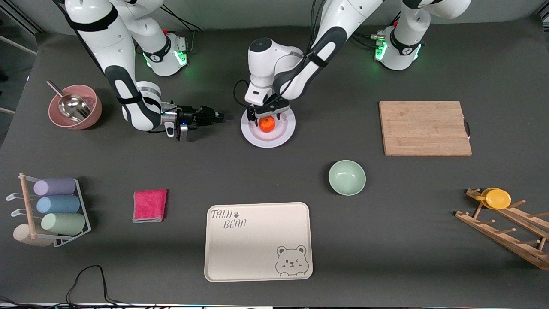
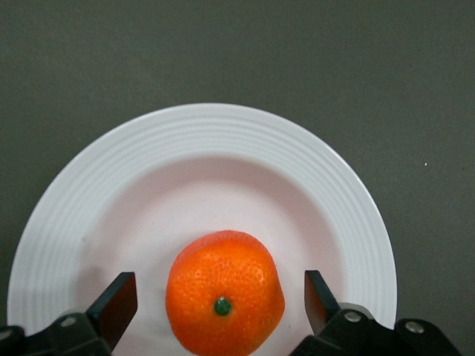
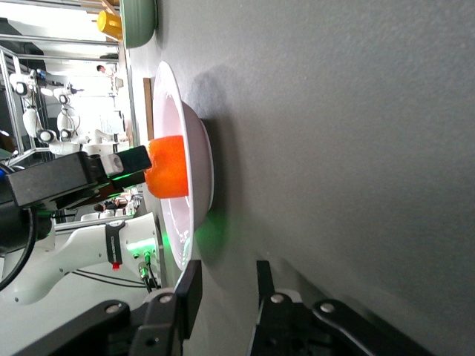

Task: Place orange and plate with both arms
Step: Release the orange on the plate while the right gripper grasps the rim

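The orange (image 1: pixel 266 124) rests on the white plate (image 1: pixel 256 138) in the middle of the table, stem up. My left gripper (image 1: pixel 266 115) stands over it, open, with one finger (image 2: pixel 119 300) on each side of the orange (image 2: pixel 223 297) and a gap between each finger and the fruit. The plate (image 2: pixel 208 148) lies flat under it. My right gripper (image 1: pixel 210 116) lies low over the table beside the plate, toward the right arm's end, pointing at the plate's rim (image 3: pixel 194 170). My right gripper (image 3: pixel 226 293) is open with nothing between its fingers, short of the rim.
A pale green bowl (image 1: pixel 347 177) and a cream bear tray (image 1: pixel 258 241) lie nearer the front camera. A wooden board (image 1: pixel 424 128) and a rack with a yellow cup (image 1: pixel 497 198) are toward the left arm's end. A pink bowl with a scoop (image 1: pixel 75 107), a pink cloth (image 1: pixel 149 205) and a cup rack (image 1: pixel 55 210) are toward the right arm's end.
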